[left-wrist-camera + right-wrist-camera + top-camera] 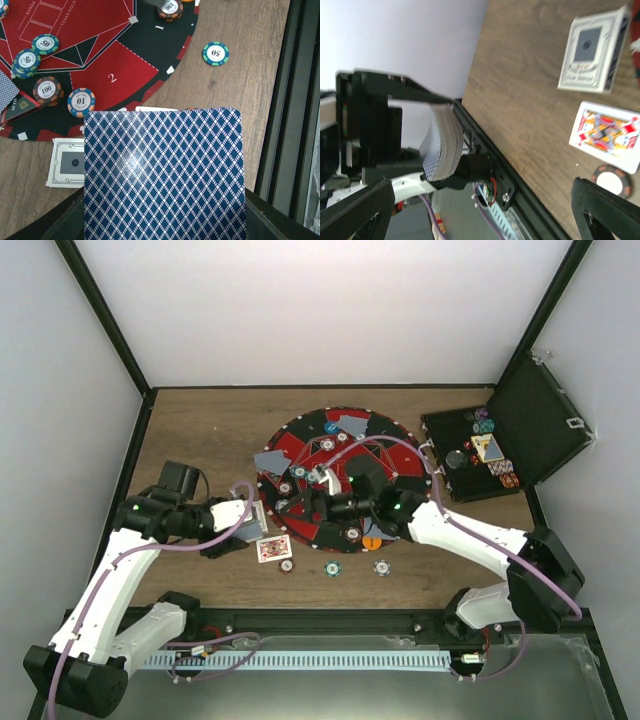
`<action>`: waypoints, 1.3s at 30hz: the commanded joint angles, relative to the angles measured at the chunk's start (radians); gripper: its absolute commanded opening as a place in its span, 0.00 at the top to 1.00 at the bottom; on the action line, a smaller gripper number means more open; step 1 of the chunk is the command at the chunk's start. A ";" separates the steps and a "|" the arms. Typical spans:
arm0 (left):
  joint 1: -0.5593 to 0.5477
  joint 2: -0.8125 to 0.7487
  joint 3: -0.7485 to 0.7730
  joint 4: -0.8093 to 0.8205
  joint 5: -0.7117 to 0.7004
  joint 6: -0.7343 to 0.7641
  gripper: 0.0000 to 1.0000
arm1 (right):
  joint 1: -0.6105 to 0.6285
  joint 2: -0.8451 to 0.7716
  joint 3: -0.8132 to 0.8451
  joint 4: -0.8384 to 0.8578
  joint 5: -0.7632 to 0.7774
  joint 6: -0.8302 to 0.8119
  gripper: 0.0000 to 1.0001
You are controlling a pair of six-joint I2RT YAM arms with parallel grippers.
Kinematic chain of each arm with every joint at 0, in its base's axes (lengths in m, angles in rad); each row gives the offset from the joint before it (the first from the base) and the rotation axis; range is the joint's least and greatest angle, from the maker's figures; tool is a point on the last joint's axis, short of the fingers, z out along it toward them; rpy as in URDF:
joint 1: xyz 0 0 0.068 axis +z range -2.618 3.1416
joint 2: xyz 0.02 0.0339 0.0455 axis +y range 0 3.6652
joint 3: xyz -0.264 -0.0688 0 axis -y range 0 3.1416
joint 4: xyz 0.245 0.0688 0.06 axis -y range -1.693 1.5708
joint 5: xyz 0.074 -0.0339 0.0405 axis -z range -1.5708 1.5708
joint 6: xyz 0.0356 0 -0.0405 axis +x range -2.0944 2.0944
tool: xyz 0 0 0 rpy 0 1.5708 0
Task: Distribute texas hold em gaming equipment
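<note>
A brown wooden bench [200,430] fills the overhead view, with white walls [300,300] around it. At centre lies a round red-and-black poker mat [300,435] carrying scattered chips [50,91]. At the right edge a black case [540,420] stands open; inside seem to be stored chips [508,472] and a card or two, too small to be sure. Left of centre, the left pincer [252,518] is clamped on a deck [165,175] of blue-patterned cards. The right pincer [481,190] gapes wide and empty at the mat's lower edge. Below the mat lie a face-up card [274,548] and three loose chips [333,567].
</note>
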 commanded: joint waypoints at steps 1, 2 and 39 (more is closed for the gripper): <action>0.001 -0.010 0.012 0.018 0.042 0.003 0.96 | 0.086 0.014 -0.005 0.094 0.026 0.066 0.02; 0.001 -0.011 0.010 0.019 0.039 0.004 0.96 | 0.100 0.028 0.004 0.105 0.026 0.071 0.02; 0.001 -0.033 0.024 -0.001 0.040 0.007 0.96 | 0.223 0.419 0.251 0.218 -0.043 0.119 0.10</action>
